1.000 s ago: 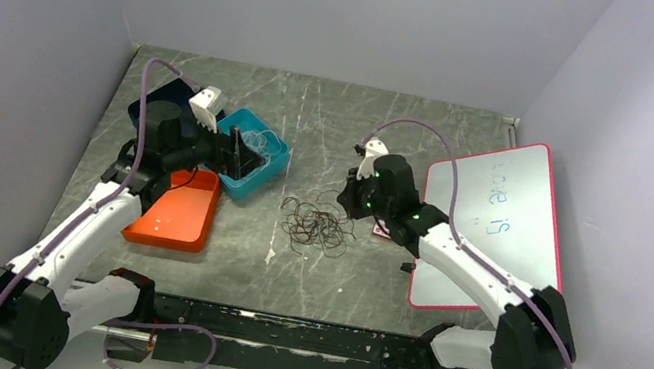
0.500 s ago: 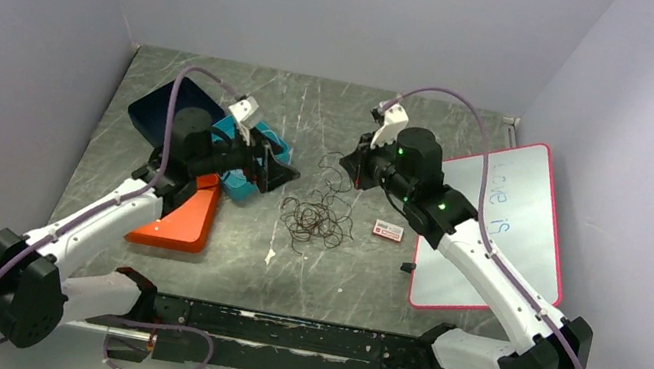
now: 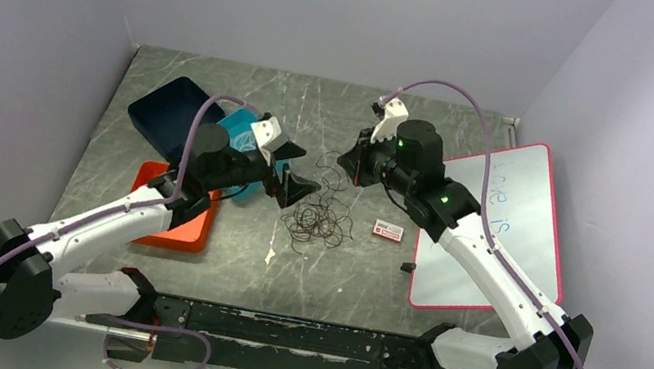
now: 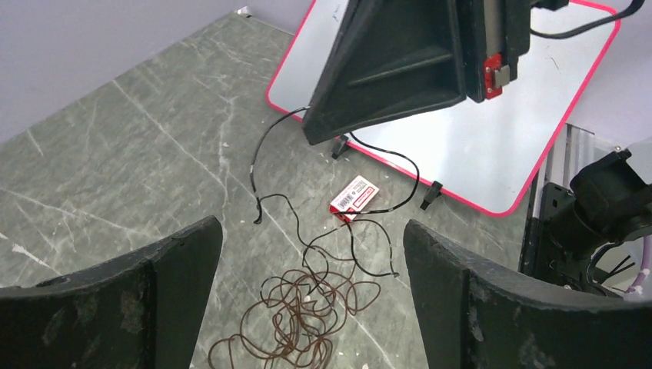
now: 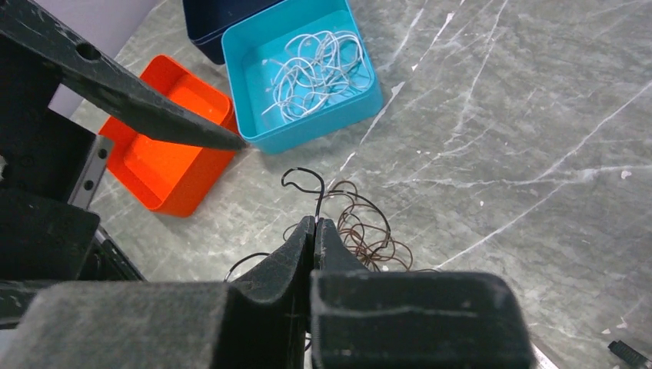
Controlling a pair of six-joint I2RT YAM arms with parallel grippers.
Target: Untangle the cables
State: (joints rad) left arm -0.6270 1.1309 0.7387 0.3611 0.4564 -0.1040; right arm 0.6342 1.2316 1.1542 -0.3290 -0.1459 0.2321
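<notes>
Pinching one black cable (image 5: 321,198) (thin, curled) in the right gripper (image 5: 315,223) beyond the brown tangle (image 3: 318,222); left gripper (image 3: 297,167) wide apart beside it.

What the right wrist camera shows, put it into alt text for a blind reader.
The right gripper, shut, pinches one thin black cable that curls out from its tips, near a brown cable tangle on the grey table. Beyond sit a teal bin holding whitish cables and an orange tray.
</notes>
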